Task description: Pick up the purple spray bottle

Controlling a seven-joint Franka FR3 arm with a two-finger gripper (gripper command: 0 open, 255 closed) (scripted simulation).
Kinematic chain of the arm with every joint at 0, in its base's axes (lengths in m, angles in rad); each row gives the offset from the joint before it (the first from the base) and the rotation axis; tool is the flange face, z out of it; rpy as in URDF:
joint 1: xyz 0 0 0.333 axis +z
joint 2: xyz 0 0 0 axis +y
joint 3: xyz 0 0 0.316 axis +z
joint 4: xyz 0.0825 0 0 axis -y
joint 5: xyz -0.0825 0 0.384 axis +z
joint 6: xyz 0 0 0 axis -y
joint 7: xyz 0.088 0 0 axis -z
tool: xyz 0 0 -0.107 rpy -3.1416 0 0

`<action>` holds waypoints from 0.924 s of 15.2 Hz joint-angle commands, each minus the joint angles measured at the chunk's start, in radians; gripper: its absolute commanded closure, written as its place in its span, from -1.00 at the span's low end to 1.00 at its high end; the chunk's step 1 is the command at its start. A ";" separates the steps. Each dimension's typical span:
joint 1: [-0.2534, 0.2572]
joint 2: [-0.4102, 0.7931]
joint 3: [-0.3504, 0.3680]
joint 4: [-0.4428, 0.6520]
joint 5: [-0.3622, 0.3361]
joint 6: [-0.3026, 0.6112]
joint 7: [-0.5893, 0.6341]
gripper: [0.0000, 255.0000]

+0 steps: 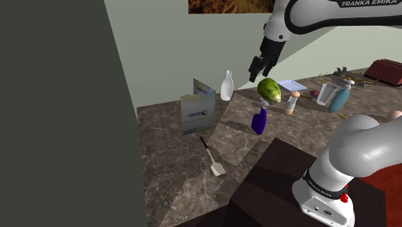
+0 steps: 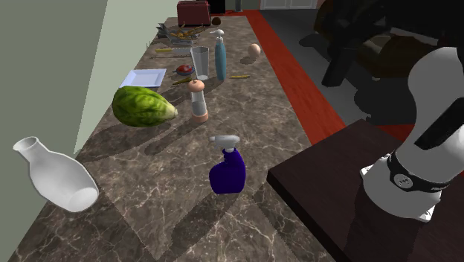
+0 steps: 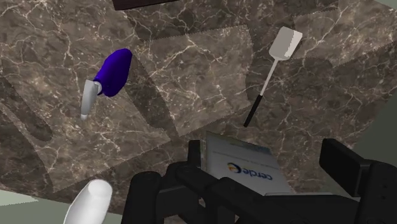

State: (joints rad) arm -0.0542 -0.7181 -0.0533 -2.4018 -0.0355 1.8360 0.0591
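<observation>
None of the pick-up looks done yet. The purple spray bottle (image 2: 227, 174) stands upright on the marble countertop (image 2: 149, 223), touched by nothing. Its white trigger head points toward 9 o'clock in the second exterior view. In the shoulder view the black gripper (image 1: 260, 67) hangs high in the air, with the bottle at its 6 o'clock, well below. Its two fingers (image 3: 347, 168) stand apart with nothing between them. The wrist view looks down past them at the bottle, which lies off to one side rather than in line. Judging from this, nearly everything is left: line up over the bottle, descend, close around it, lift.

Around the bottle in the second exterior view are a green melon-like fruit (image 2: 143, 106) at 10 o'clock, a pepper grinder (image 2: 198, 100) at 11 o'clock and a white flask (image 2: 56, 179) at 9 o'clock, all apart from it. In the shoulder view a printed carton (image 1: 198, 106) stands at the bottle's 9 o'clock and a spatula (image 1: 213, 158) lies at its 8 o'clock.

Hard to make out: in the shoulder view the green fruit overlaps the bottle's spray head. The wrist view cuts the flask off at the picture's edge. Small items at the counter's far end, beyond a glass (image 2: 200, 62) and a tall blue bottle (image 2: 220, 59), are too small to name.
</observation>
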 commanded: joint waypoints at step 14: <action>-0.127 0.269 -0.227 -0.116 -0.090 0.324 -0.148 -1.00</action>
State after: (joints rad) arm -0.1723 -0.4704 -0.2640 -2.5141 -0.1206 2.1374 -0.0767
